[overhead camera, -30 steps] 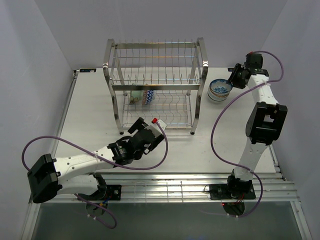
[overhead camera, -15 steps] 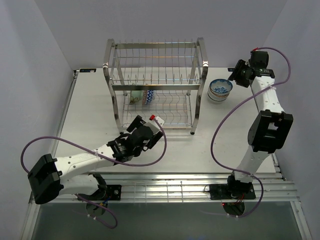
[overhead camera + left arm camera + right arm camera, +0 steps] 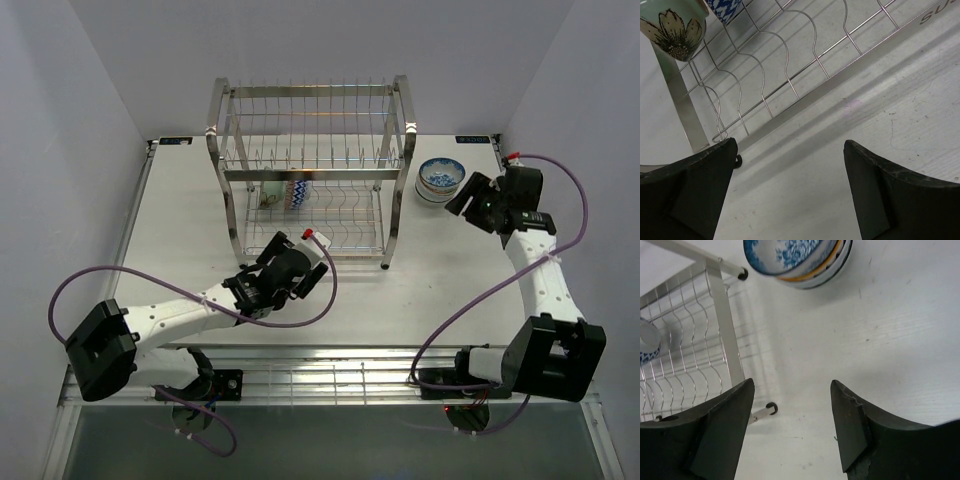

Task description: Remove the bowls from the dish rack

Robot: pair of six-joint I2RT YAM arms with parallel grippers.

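Top external: white table, two-tier steel wire dish rack standing at its far centre. Left arm stretches low across the table toward the rack's front-left corner; right arm is up on the right side.

Stack of bowls sits on the table just right of the rack, apart from its post. Top one is blue-and-white floral, and right wrist shows an orange rim under it.

Two bowls on edge in the rack's lower tier, left end, side by side: mint-green bowl with a flower print, and a blue-patterned bowl just right of it. Upper tier: bare wire only.

Left gripper is just in front of the lower tier, low over the table, fingers spread, holding nothing. Right gripper is near the stack, not touching it, fingers also apart and holding nothing.
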